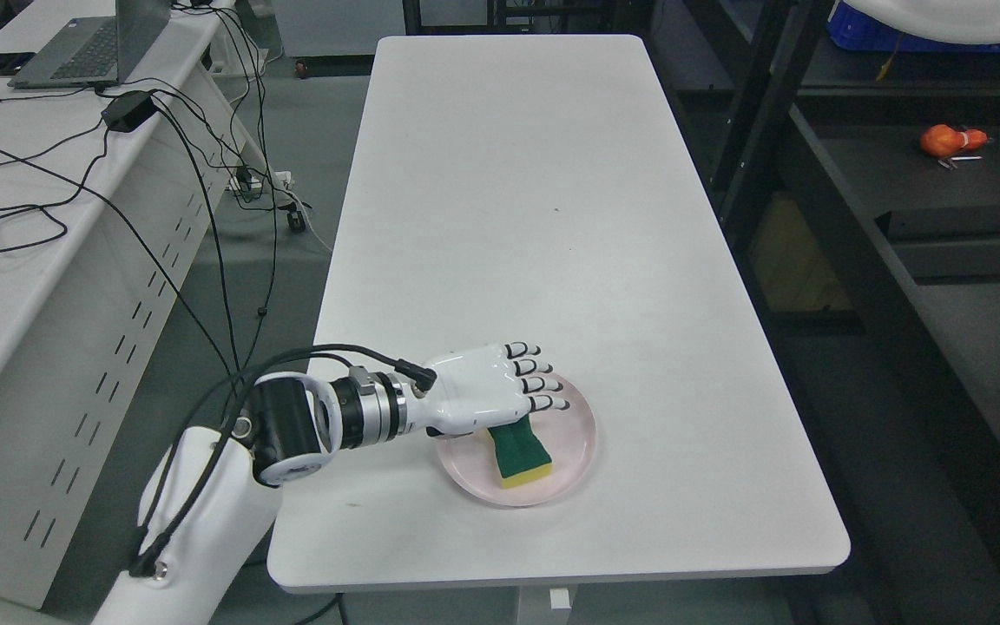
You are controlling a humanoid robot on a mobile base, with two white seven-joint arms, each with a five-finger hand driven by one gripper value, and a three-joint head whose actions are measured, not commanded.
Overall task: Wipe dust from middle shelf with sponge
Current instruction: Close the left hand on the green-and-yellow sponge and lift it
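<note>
A: Currently the left hand [483, 391] sits over the far-left part of the pink plate [574, 443] on the white table [552, 217], fingers [528, 366] extended and side by side, not visibly closed on anything. Thumb hidden, so actual contact can't be confirmed.

B: Sponge location?

A: On the plate, one green-and-yellow sponge [522, 456], its far end tucked under the palm, green scouring face up.

B: Risks from here?

A: My judgement: closing with so little overlap could pinch only a corner, and the sponge might pivot or drop. Pressing down could also skid the light plate toward the table's near edge.

B: Counts?

A: One hand in view, one plate, one sponge, two tables. The dark shelving [899, 200] stands well apart on the right, holding one orange object [943, 141]. Right arm not visible.
</note>
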